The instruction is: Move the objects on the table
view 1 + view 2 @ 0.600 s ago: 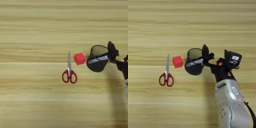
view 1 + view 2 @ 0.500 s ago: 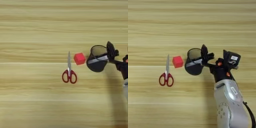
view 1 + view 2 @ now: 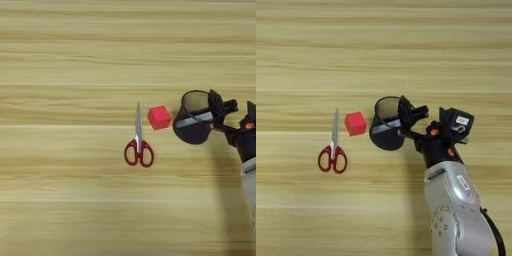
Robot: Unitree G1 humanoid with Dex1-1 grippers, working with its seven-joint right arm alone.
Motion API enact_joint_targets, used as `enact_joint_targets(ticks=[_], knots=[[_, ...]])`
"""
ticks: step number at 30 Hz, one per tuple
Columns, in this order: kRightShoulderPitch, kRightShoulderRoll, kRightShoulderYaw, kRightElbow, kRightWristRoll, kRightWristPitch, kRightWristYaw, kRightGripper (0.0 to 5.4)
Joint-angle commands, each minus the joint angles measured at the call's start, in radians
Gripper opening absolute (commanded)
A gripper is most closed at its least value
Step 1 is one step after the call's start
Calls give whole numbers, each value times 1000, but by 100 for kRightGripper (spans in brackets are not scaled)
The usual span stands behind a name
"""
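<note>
On the table (image 3: 75, 60) a round black wire-mesh pen cup (image 3: 189, 131) stands right of centre, also in the right eye view (image 3: 385, 139). A slim grey-white band (image 3: 192, 120) slants across the cup, its right end hidden behind my black gripper finger. My right gripper (image 3: 405, 120) reaches in from the right and sits at the cup's right rim, open. The band's lower end meets the cup's left edge.
A small red cube (image 3: 159, 117) sits just left of the cup, almost touching it. Red-handled scissors (image 3: 138, 145) lie further left, blades pointing away from me. My silver forearm (image 3: 456, 210) fills the lower right in the right eye view.
</note>
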Motion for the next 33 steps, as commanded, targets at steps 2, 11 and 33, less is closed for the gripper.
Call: enact_joint_targets(ticks=[2,11,33], knots=[[-41,-16,-6,-35,11,-19,7,538],[-41,-19,1,-35,20,-19,13,538],[-42,-15,3,-37,60,19,17,352]])
